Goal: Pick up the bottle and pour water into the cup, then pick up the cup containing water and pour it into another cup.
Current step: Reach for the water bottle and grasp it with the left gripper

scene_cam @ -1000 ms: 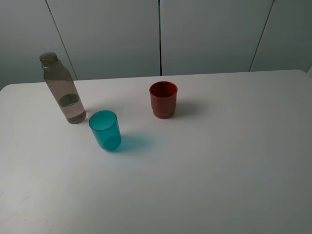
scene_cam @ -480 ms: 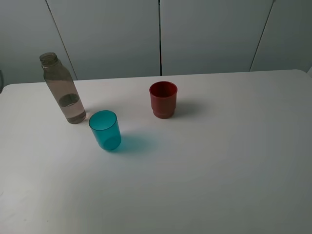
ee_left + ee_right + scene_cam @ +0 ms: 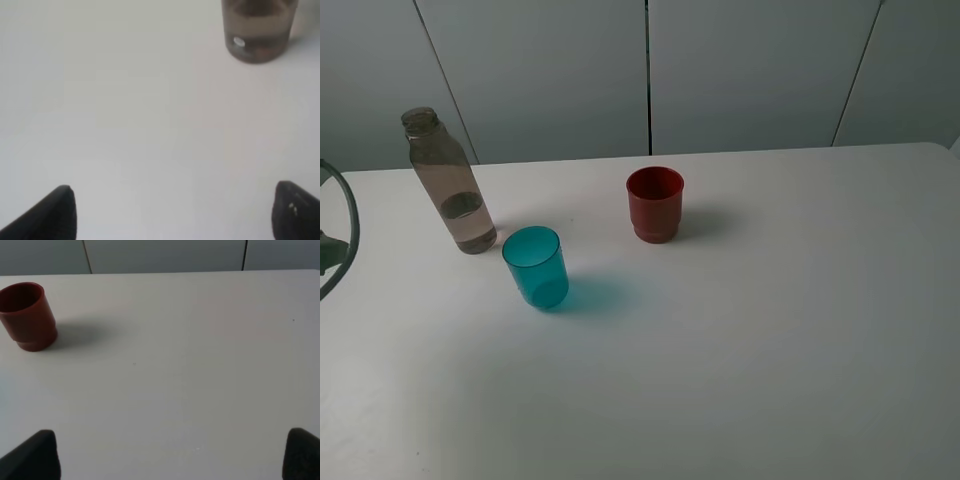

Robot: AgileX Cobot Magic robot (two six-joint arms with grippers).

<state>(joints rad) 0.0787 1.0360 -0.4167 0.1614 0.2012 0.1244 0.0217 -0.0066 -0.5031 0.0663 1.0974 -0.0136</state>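
The bottle stands uncapped at the back left of the white table, with a little water in it. Its base also shows in the left wrist view. The teal cup stands just in front and to the right of the bottle. The red cup stands further right, and also shows in the right wrist view. My left gripper is open and empty, some way short of the bottle. My right gripper is open and empty, well away from the red cup. The teal cup is in neither wrist view.
Part of my left arm, a dark cable loop, shows at the left edge of the exterior view. Grey wall panels stand behind the table's far edge. Nothing else stands on the table.
The left arm's cable loop has come further into the exterior view from the left edge. The bottle and both cups have not moved.
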